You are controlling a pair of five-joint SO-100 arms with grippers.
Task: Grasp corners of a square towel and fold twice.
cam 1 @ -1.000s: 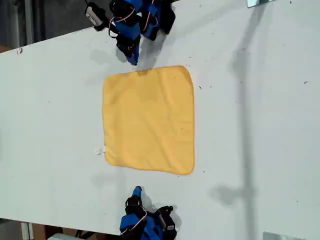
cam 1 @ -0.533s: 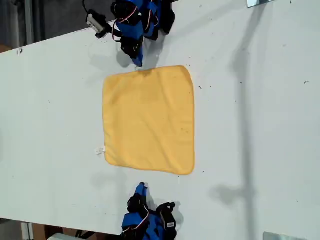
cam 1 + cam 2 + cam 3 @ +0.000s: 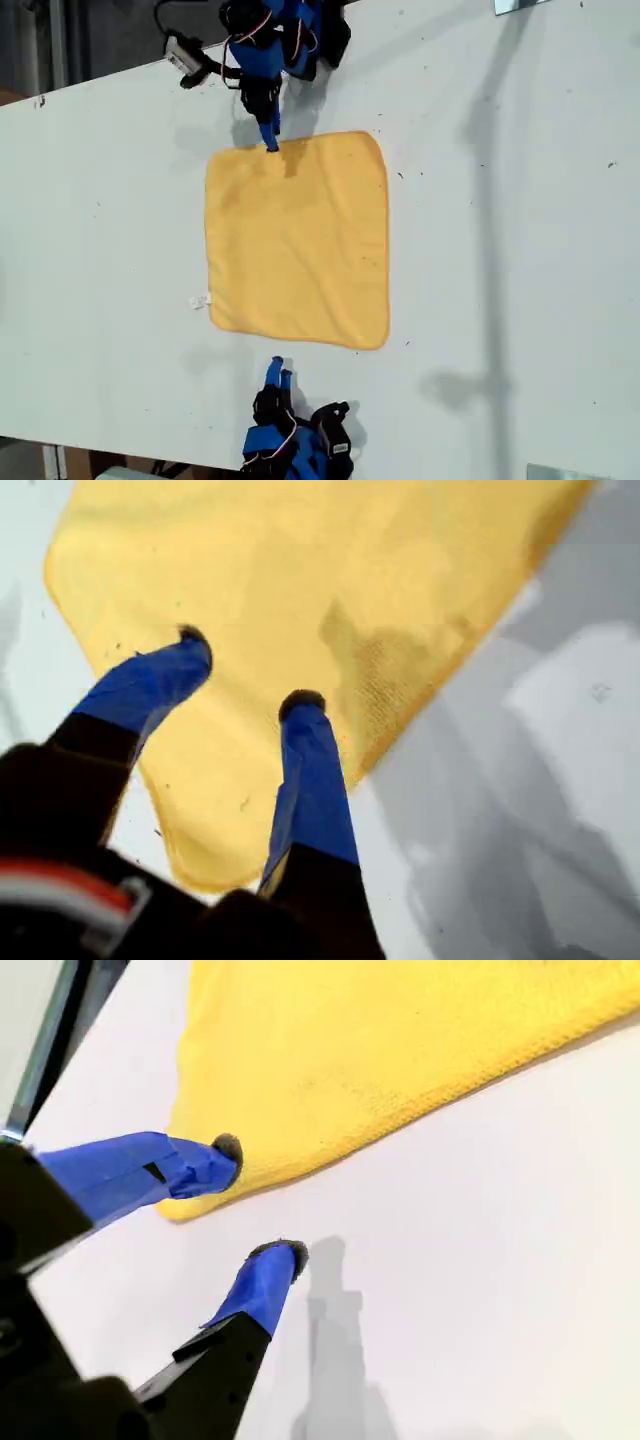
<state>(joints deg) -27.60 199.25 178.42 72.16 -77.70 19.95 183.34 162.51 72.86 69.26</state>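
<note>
On the white table (image 3: pixel 520 250) lies the yellow towel (image 3: pixel 297 240) — flat, square — both hands open.

Plain yellow-orange towel (image 3: pixel 297 240), small white tag (image 3: pixel 200 301); white surface (image 3: pixel 500 250) with faint dark specks; blue-taped fingers (image 3: pixel 315 770), seemingly black-tipped, on black hands.

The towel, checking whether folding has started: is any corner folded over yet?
No, in the exterior view the towel lies flat and square on the table, all four corners spread out.
</note>
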